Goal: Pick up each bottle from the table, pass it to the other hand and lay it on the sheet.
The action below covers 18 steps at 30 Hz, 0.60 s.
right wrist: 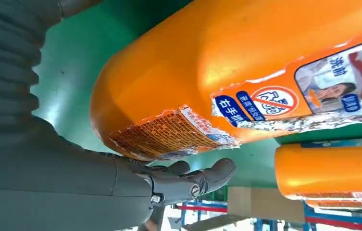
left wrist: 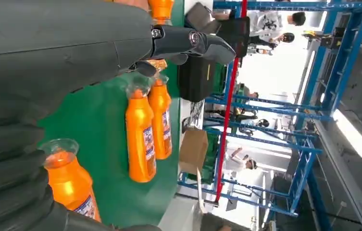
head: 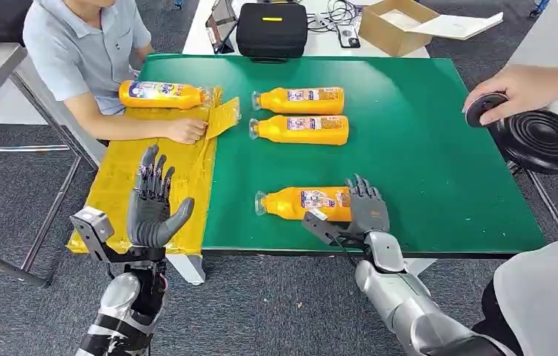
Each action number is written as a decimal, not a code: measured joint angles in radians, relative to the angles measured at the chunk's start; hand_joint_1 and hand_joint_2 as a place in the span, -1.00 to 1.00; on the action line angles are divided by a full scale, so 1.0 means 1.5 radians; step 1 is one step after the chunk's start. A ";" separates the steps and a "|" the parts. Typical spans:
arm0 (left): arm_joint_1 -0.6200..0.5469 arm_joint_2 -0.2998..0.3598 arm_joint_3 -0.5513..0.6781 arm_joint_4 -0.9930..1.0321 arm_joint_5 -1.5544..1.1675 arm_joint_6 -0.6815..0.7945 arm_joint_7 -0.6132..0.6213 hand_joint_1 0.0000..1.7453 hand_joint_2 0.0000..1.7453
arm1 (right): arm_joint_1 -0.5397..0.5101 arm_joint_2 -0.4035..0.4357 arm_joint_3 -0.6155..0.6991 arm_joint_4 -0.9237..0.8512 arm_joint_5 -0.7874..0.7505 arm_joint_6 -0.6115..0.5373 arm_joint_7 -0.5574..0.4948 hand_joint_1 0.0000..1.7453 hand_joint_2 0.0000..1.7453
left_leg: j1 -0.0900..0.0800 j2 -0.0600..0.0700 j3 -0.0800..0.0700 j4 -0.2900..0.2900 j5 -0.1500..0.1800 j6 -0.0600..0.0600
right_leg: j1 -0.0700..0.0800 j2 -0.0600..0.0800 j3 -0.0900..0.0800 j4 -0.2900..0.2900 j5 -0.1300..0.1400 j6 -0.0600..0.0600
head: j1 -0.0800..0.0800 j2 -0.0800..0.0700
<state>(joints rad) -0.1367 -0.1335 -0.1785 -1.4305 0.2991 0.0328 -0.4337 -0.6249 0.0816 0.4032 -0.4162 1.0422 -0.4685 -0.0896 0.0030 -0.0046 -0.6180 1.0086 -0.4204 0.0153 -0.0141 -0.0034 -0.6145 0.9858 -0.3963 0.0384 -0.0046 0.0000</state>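
Nearby, right hand (head: pixel 367 210) at torn-labelled bottle (head: pixel 301 202)

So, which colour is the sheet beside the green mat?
Yellow. The sheet shows best in the head view, with one bottle on it.

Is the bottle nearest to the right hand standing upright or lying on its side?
Lying on its side: the bottle rests lengthwise on the green table, cap toward the yellow sheet.

Lab or workshop, green-topped test table (head: pixel 424 133), blue metal racking (left wrist: pixel 308 144), equipment case (head: pixel 271 30), cardboard box (head: pixel 398 26)
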 measured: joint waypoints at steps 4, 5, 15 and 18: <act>0.000 0.000 0.001 0.000 0.000 0.000 0.001 -1.00 1.00 | -0.001 0.000 0.000 0.003 -0.003 0.003 0.000 -1.00 1.00 | 0.000 0.000 0.000 0.000 0.000 0.000 | 0.000 0.000 0.000 0.000 0.000 0.000 | 0.000 0.000; 0.000 0.000 0.001 0.000 0.000 0.000 0.001 -1.00 1.00 | -0.002 0.000 0.000 0.004 -0.003 0.004 0.000 -1.00 1.00 | 0.000 0.000 0.000 0.000 0.000 0.000 | 0.000 0.000 0.000 0.000 0.000 0.000 | 0.000 0.000; -0.009 -0.001 0.001 0.008 0.004 -0.008 0.004 -1.00 1.00 | -0.006 -0.002 -0.007 0.015 -0.054 0.072 -0.061 1.00 1.00 | 0.000 0.001 0.002 0.000 0.000 0.000 | 0.000 0.001 0.001 0.000 0.000 0.000 | 0.000 0.000; -0.022 -0.005 -0.004 0.025 0.011 -0.012 0.005 -1.00 1.00 | -0.016 -0.004 -0.008 0.023 -0.056 0.093 -0.063 1.00 1.00 | 0.000 0.001 0.004 0.000 0.000 0.000 | 0.000 0.002 0.003 0.000 0.000 0.000 | 0.000 0.000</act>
<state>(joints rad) -0.1699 -0.1404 -0.1843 -1.3924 0.3151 0.0149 -0.4257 -0.6490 0.0759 0.3918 -0.3815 0.9575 -0.3289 -0.1835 0.0030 -0.0028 -0.6118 1.0086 -0.4210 0.0153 -0.0141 -0.0011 -0.6103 0.9852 -0.3963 0.0383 -0.0046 0.0000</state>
